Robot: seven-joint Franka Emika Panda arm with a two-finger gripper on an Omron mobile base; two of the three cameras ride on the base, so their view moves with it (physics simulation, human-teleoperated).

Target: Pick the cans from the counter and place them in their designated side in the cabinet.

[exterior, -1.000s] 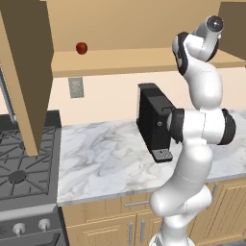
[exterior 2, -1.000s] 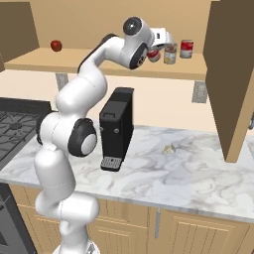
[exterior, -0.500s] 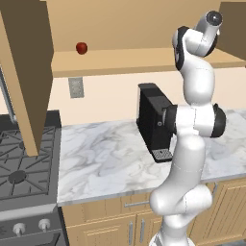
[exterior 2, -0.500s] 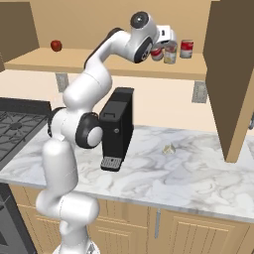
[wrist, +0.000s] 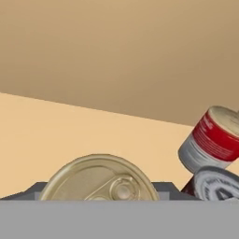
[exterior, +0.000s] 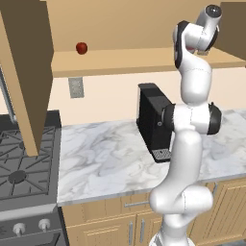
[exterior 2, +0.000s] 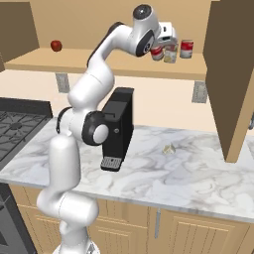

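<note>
We've got the white arm stretched right up to the tan wooden cabinet (exterior 2: pixel 124 64); its gripper (exterior 2: pixel 167 41) sits at the right end of the long flat shelf board, clamped on the left red-label can, a small cylinder. In the hand view that can's (wrist: pixel 99 179) gold metal lid with its pull tab sits right between the dark fingers; smooth, round, shiny.

Two more little tins share that end of the shelf; another red-label can (exterior 2: pixel 186 48) stands upright just to the right, red band with a pale top, and a can with a yellowish label stands between it and the held one. In the hand view one red-and-grey can (wrist: pixel 212 139) looks tilted, but that's the camera rolling.

Far at the other end of the shelf there's a glossy round red fruit (exterior 2: pixel 56 45); well apart from the tins.

Below, the marble counter (exterior 2: pixel 188 173) is white with grey veins; a boxy black coffee machine (exterior 2: pixel 117 128) stands on it, and a small pale crumpled bit (exterior 2: pixel 169 148) lies to its right. Black gas stove (exterior: pixel 24 168) sits at the left.
</note>
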